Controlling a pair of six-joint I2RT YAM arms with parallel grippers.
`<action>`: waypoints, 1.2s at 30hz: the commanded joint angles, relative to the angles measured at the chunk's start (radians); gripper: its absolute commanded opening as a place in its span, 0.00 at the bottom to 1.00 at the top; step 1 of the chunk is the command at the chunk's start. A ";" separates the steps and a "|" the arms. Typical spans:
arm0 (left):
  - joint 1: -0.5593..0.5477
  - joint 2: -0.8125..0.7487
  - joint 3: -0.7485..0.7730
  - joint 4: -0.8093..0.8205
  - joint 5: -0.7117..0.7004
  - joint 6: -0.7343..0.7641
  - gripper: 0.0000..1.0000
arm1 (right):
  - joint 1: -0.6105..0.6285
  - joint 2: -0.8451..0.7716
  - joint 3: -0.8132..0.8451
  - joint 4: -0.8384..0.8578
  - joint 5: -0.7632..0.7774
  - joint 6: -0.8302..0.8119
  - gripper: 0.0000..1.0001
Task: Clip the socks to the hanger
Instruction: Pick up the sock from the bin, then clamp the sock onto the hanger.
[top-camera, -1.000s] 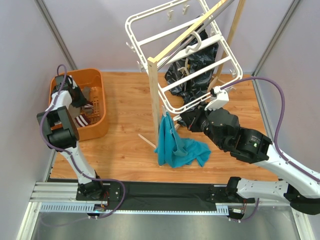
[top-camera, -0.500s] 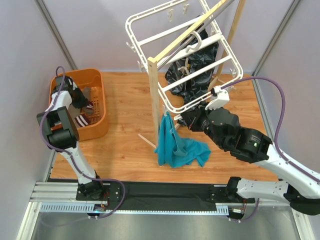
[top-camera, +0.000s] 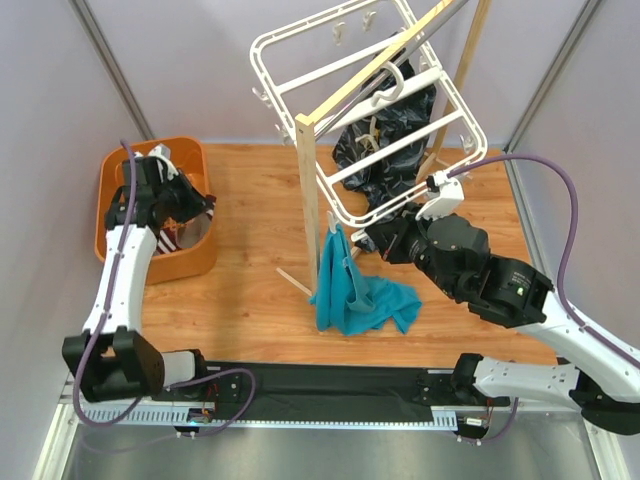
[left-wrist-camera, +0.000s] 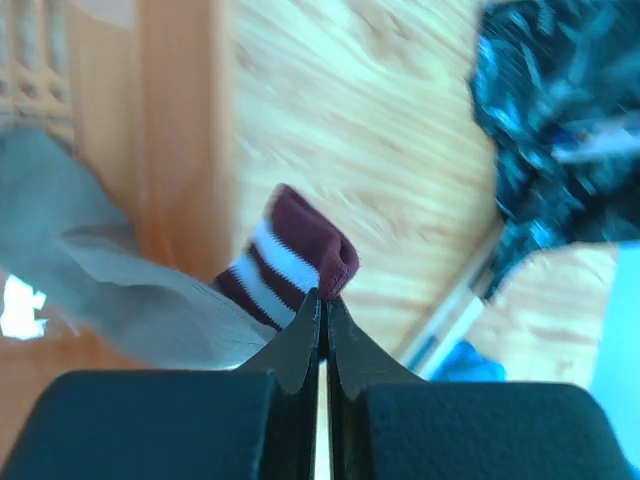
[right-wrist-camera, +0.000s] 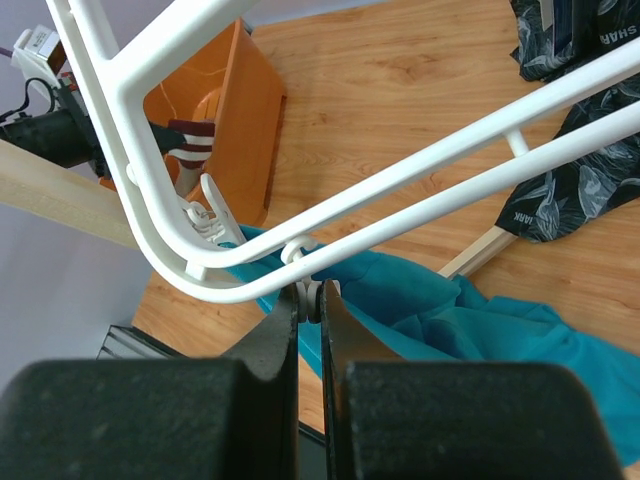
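Pinching sock (left-wrist-camera: 290, 262), left pincer (left-wrist-camera: 322, 303); hanger (right-wrist-camera: 100, 100), right pincer (right-wrist-camera: 310, 300)

Both arms (top-camera: 118, 262) — white links, black joints — carry purple cables (top-camera: 515, 157); the fingers (left-wrist-camera: 290, 350) are matte black wedges.

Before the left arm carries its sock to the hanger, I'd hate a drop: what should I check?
1. Left gripper shut on sock: ok, cuff pinched.
2. Sock free of orange basket: cannot tell, its body trails at the rim.
3. Right gripper holding hanger: ok.
4. Empty clip nearby: ok.
5. Teal cloth clear of that corner: not ok, it drapes below.
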 joint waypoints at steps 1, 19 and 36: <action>-0.090 -0.130 0.010 -0.183 -0.042 -0.075 0.00 | -0.007 -0.011 -0.012 -0.025 -0.041 -0.043 0.00; -0.117 -0.584 0.234 -0.418 0.603 -0.252 0.00 | -0.007 -0.060 0.014 -0.060 -0.219 -0.094 0.00; -0.589 -0.438 0.217 -0.098 0.376 -0.392 0.00 | -0.007 -0.002 0.205 -0.178 -0.475 -0.122 0.00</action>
